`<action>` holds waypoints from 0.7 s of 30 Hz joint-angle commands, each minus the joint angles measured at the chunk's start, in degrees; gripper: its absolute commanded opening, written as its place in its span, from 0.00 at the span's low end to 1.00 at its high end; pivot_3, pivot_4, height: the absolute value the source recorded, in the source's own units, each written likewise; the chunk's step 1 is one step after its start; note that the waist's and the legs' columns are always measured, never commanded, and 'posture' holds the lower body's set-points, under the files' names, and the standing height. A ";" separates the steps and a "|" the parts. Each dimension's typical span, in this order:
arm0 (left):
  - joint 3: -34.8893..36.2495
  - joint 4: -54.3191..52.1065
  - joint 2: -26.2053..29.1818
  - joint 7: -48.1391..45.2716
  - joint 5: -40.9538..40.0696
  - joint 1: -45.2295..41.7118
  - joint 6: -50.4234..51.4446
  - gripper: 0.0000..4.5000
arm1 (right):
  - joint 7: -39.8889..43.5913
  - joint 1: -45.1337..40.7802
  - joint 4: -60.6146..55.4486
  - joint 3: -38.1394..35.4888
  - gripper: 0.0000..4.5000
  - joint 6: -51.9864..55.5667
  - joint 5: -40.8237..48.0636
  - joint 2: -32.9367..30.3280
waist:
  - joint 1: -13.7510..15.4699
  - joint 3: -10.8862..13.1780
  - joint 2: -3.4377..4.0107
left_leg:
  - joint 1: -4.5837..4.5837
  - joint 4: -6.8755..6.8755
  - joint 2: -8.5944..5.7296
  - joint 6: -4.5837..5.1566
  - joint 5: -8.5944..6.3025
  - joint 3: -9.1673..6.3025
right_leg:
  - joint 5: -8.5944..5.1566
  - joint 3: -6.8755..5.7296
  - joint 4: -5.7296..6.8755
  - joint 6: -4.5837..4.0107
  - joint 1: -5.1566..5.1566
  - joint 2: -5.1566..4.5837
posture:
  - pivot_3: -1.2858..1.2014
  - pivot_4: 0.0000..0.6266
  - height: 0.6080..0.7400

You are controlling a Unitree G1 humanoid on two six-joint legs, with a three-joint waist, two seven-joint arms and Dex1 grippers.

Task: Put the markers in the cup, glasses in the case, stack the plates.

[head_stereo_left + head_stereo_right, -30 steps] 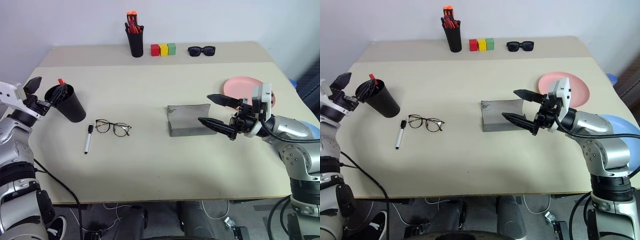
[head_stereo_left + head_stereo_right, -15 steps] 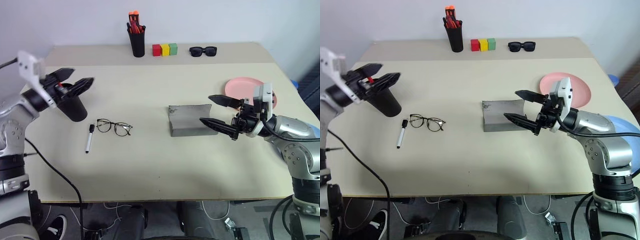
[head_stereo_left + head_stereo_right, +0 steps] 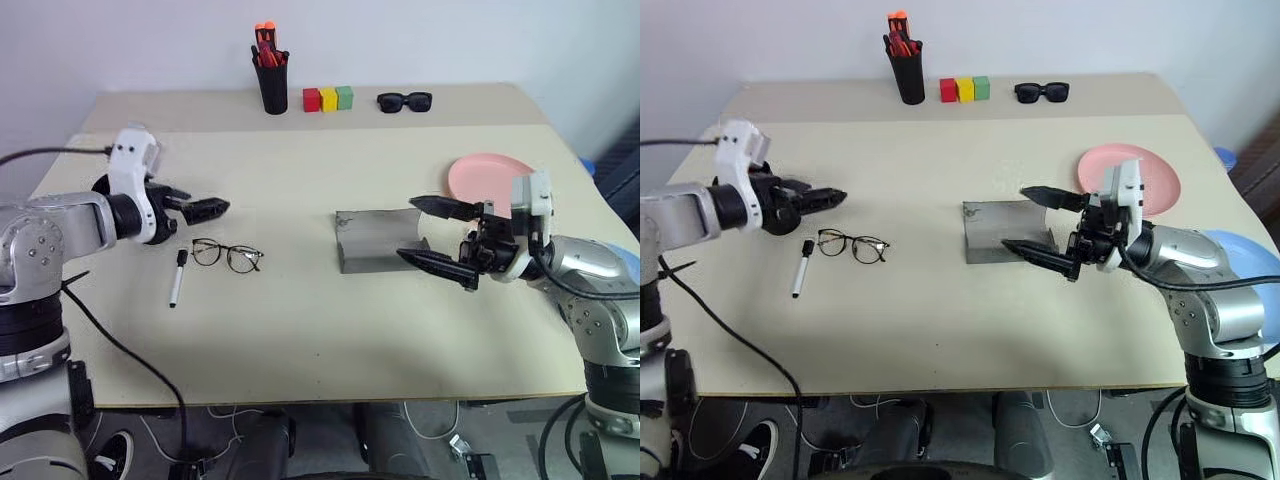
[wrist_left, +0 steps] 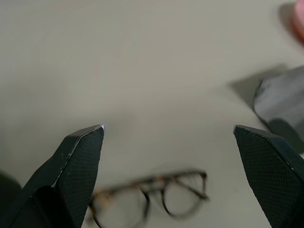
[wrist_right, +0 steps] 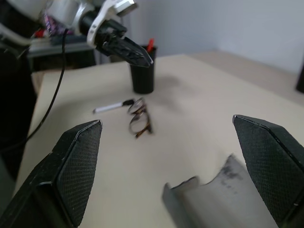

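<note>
Swung inward off the black plastic cup [image 5: 142, 78], the left gripper [image 3: 205, 209] hovers spread just above the thin wire-frame glasses [image 3: 227, 255], seemingly nearest. Left wrist view: glasses [image 4: 152, 202] lie crosswise below both fingertips.

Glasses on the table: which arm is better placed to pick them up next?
Left. Its open end effector hangs just above and beside the glasses. The right end effector, also open, sits across the table at the open case.
</note>
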 commanded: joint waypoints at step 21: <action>-7.91 2.08 12.44 3.96 2.03 6.95 5.97 0.99 | -1.47 -1.99 0.16 0.27 1.00 -1.18 -1.31 0.54 | 0.94 0.00 -0.01 | -0.02 -0.06 0.02 -0.09 0.04 0.04 | 0.01 0.01 0.08 -0.03 -0.13 -0.02 | 0.52 0.24 1.00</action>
